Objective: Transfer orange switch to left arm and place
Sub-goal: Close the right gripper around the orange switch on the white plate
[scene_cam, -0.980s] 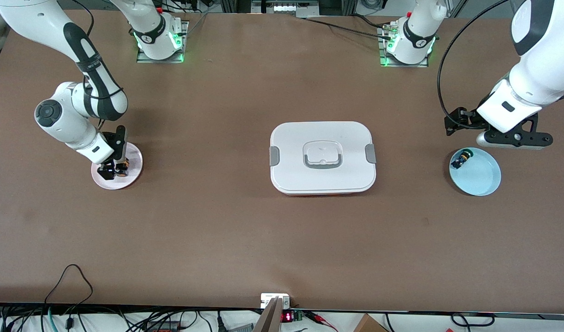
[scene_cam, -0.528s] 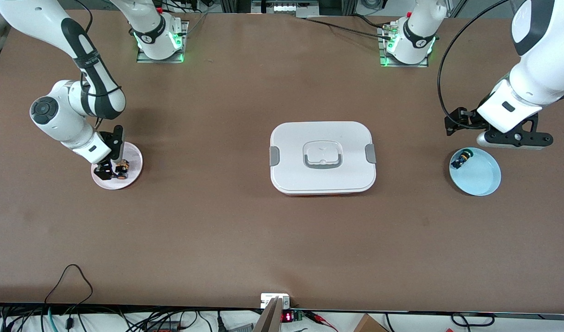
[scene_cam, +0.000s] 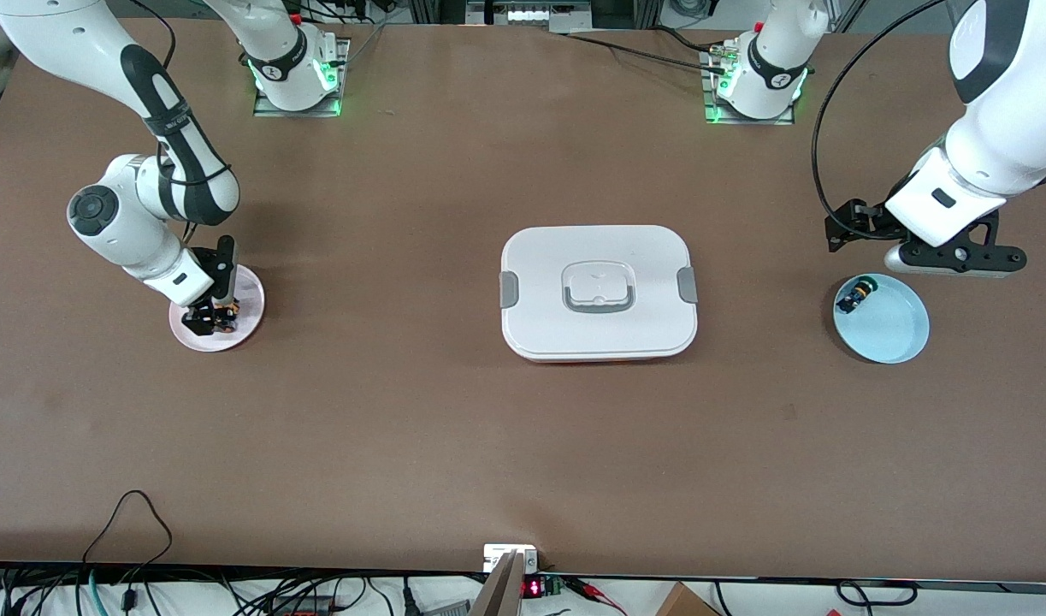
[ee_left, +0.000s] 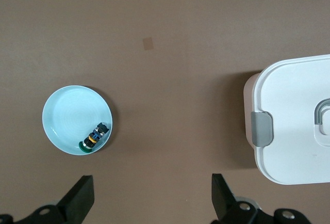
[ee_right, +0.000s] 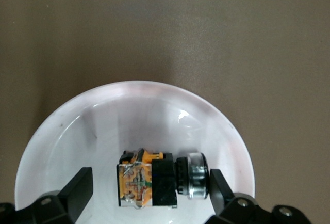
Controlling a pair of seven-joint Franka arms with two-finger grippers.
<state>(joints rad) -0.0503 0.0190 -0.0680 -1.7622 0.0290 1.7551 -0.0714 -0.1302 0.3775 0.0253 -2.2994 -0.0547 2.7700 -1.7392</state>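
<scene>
The orange switch lies on its side on a pink plate at the right arm's end of the table. In the right wrist view the switch lies on the plate between the fingers. My right gripper is open, low over the plate, with one finger on each side of the switch. One finger is close to the switch's metal-ringed cap end. The white box sits mid-table. My left gripper is open and empty, waiting in the air over the table beside a blue plate.
The light blue plate at the left arm's end holds a green-capped switch. Cables and a small device line the table's edge nearest the front camera.
My right gripper shifted slightly over the pink plate, first away from the box and then back toward it, and now straddles the orange switch. The left arm has not moved.
</scene>
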